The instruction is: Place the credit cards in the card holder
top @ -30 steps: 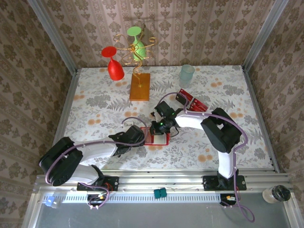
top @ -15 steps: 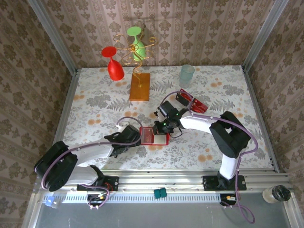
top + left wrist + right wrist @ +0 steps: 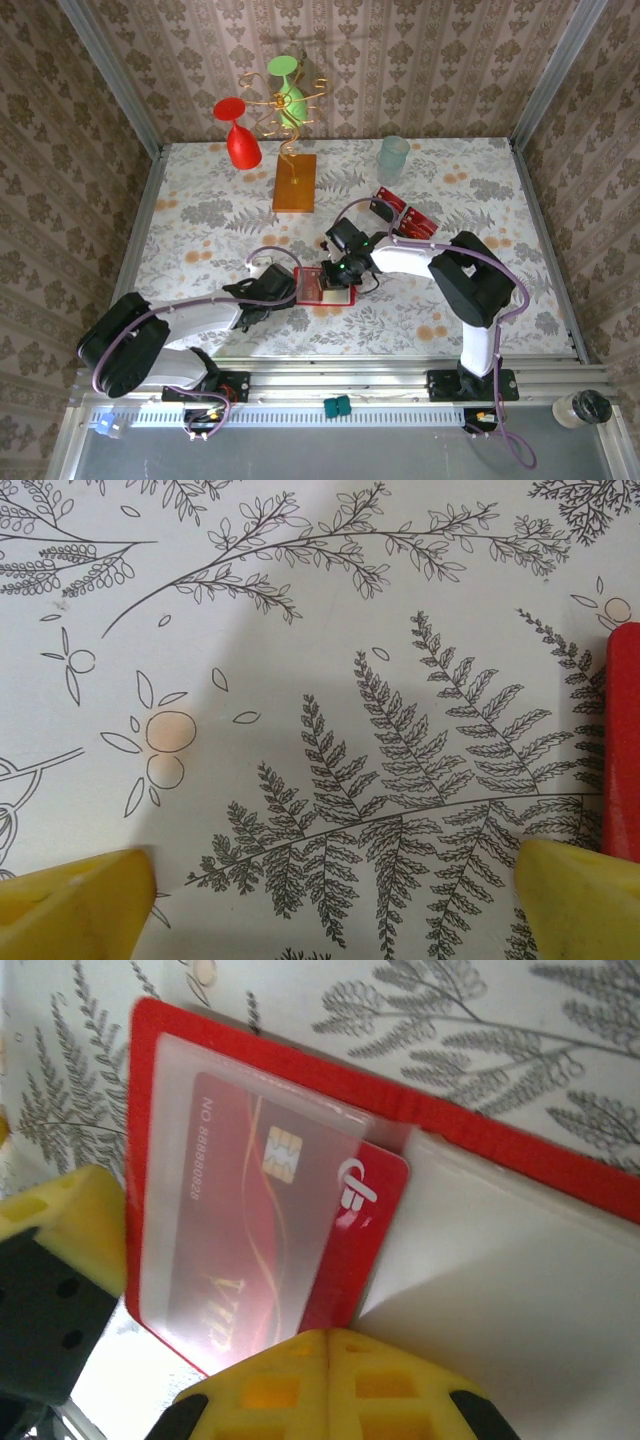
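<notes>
top external view: the card holder (image 3: 315,292) lies open on the patterned tabletop (image 3: 200,230), near its front edge and between the two arms. the left end effector (image 3: 290,285) is low at the holder's left side, and the right end effector (image 3: 338,275) sits over the holder's far right part. the other credit cards (image 3: 408,215) lie in a small pile well apart, back and to the right. further back stand a pale green cup (image 3: 393,157) and an orange-brown block (image 3: 294,182) carrying gold wire.

left wrist view: the left end effector (image 3: 335,875) has its jaws spread wide over bare tabletop (image 3: 300,630) and holds nothing. the red edge of the card holder (image 3: 622,740) is just beside its right finger.

right wrist view: one credit card (image 3: 270,1230) is partly tucked under a clear pocket of the card holder (image 3: 520,1155), with one end sticking out over the pale inner panel. the right end effector (image 3: 328,1345) is closed, fingertips pressed together right at the card's near edge. i cannot tell whether they pinch it.
</notes>
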Action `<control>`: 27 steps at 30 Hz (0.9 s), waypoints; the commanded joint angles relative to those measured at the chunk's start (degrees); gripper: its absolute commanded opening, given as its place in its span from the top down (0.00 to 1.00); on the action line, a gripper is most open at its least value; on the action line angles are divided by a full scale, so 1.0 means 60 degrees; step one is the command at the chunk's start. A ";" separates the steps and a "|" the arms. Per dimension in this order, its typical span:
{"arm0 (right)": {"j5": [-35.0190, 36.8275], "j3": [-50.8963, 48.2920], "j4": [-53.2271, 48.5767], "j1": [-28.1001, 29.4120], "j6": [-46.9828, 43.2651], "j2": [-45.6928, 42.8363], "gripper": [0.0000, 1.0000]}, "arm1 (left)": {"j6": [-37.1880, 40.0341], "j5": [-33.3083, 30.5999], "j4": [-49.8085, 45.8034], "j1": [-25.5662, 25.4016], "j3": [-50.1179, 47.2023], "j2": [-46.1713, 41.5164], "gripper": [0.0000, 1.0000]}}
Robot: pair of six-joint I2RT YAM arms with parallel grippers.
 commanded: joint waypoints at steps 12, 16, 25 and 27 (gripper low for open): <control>-0.0024 0.0691 -0.0407 0.0262 -0.0145 0.0686 1.00 | -0.0154 0.0497 0.0275 -0.0009 -0.0103 0.0602 0.05; -0.0105 0.0882 -0.0440 0.0287 -0.0133 0.0705 1.00 | -0.0182 0.0497 0.0314 -0.0037 -0.0116 0.0657 0.05; 0.0625 0.0630 -0.0799 0.0058 -0.0280 -0.0286 1.00 | -0.0229 0.0525 0.0448 -0.0064 -0.0178 0.0784 0.05; 0.0752 0.0648 -0.0966 0.0066 -0.0387 -0.0317 1.00 | -0.0229 0.0525 0.0489 -0.0068 -0.0191 0.0826 0.05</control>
